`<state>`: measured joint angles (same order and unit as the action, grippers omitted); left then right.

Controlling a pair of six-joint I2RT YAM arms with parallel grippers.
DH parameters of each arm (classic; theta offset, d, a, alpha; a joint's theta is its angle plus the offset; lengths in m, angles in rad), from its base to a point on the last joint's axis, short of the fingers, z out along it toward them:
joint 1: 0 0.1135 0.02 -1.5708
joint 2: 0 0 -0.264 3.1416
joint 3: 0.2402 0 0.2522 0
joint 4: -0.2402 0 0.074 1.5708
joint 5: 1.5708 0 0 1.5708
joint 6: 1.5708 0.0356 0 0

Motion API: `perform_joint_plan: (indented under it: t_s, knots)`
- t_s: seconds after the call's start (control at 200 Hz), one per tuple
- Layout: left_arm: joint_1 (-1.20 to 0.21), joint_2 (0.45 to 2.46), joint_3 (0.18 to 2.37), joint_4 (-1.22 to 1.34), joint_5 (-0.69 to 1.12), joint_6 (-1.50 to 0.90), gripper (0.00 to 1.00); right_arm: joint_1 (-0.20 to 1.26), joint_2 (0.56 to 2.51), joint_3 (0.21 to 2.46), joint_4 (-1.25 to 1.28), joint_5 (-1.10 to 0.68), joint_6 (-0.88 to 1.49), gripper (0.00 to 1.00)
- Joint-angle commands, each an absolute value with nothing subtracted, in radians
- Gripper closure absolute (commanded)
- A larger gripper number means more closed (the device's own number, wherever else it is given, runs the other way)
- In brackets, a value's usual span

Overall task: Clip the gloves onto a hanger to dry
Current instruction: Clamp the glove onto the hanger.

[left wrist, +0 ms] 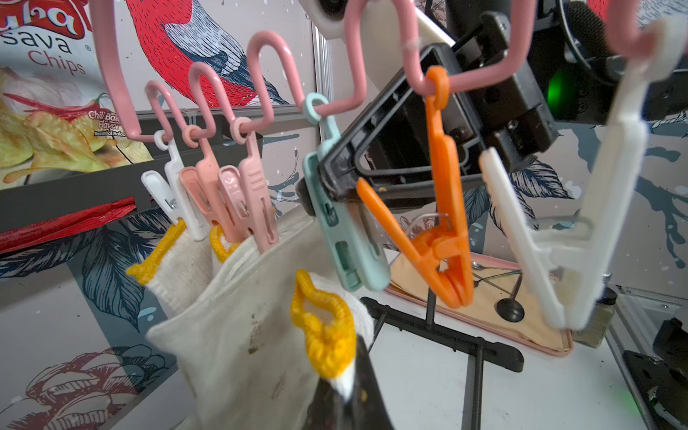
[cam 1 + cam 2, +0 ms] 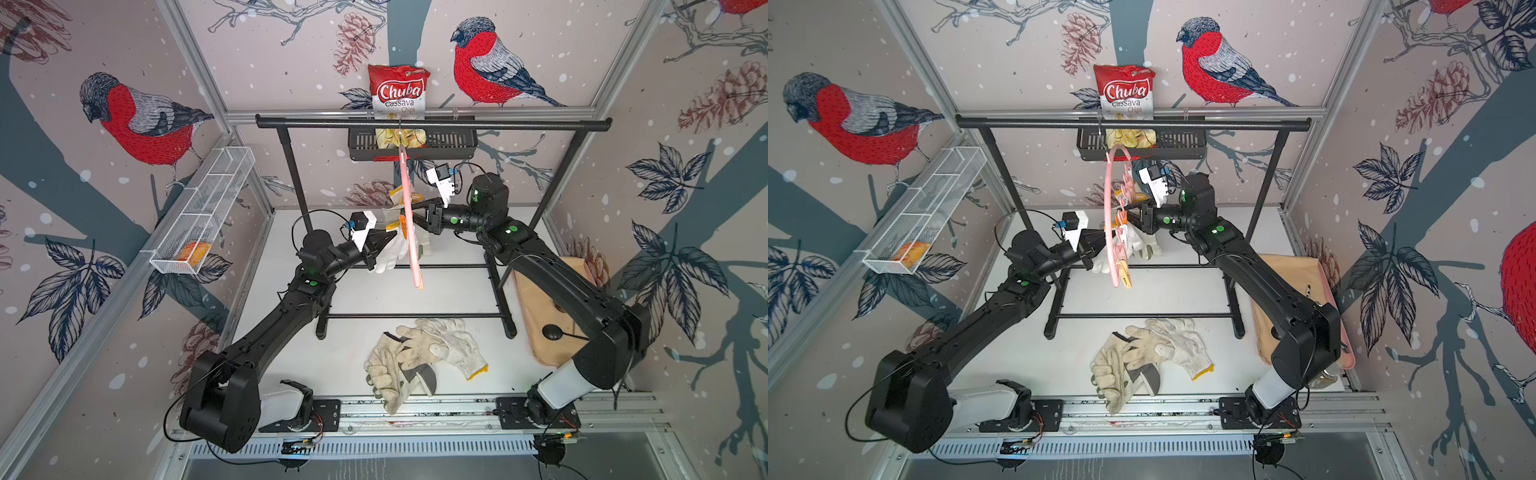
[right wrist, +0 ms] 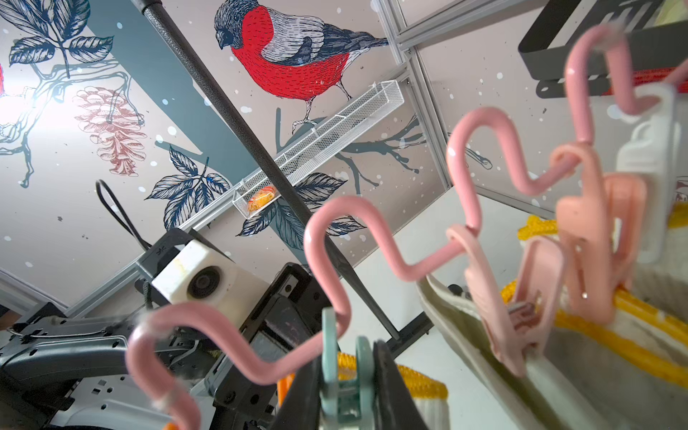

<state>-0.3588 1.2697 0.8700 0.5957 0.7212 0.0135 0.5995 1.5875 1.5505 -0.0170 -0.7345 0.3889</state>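
**Feeding a glove cuff into the teal clothespin**

Clipping a further glove is the step in hand. The pink arched plastic hanger (image 2: 410,232) hangs from the black metal garment rack (image 2: 432,124) at the far centre of the scene, edge-on in a top view. Clipped gloves (image 1: 178,275) already hang from the pins at its far end, among them the pink clothespins (image 1: 257,201).

The left gripper (image 1: 348,396), fingers pressed together on the yellow-edged cuff, holds an off-white knit glove (image 1: 331,352) just below the row of pins. The right gripper (image 3: 348,379) reaches in from the right, its fingers pinching the handle end of the teal plastic clothespin (image 1: 346,238). Whether that pin's mouth gapes cannot be told.

Next move, as judged:
1. Raise the cuff into the teal pin's mouth while the right fingers squeeze.
2. Spread the right fingers so the pin bites.
3. Only then release the left.

The hanger swings freely, so go slowly. More off-white work gloves (image 2: 419,357) lie heaped on the white counter (image 2: 457,291), near centre. The orange clothespin (image 1: 445,208) hangs free.
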Motion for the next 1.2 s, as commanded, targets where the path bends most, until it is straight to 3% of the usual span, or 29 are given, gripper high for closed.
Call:
perform_joint_plan:
  t_s: [0.0,0.35,0.68,1.196]
  knots:
    - [-0.367,1.267,0.899,0.518,0.716,0.107,1.0,0.598,1.579,1.552,0.039,-0.75,0.392,0.77]
    - [-0.37,1.283,0.947,0.356,0.719,0.256,1.0,0.6,1.588,1.552,0.063,-0.76,0.409,0.77]
    - [-0.372,1.329,1.028,0.297,0.838,0.285,1.0,0.602,1.588,1.552,0.066,-0.764,0.403,0.77]
    - [-0.369,1.369,1.071,0.345,0.861,0.267,1.0,0.601,1.587,1.545,0.062,-0.779,0.4,0.77]
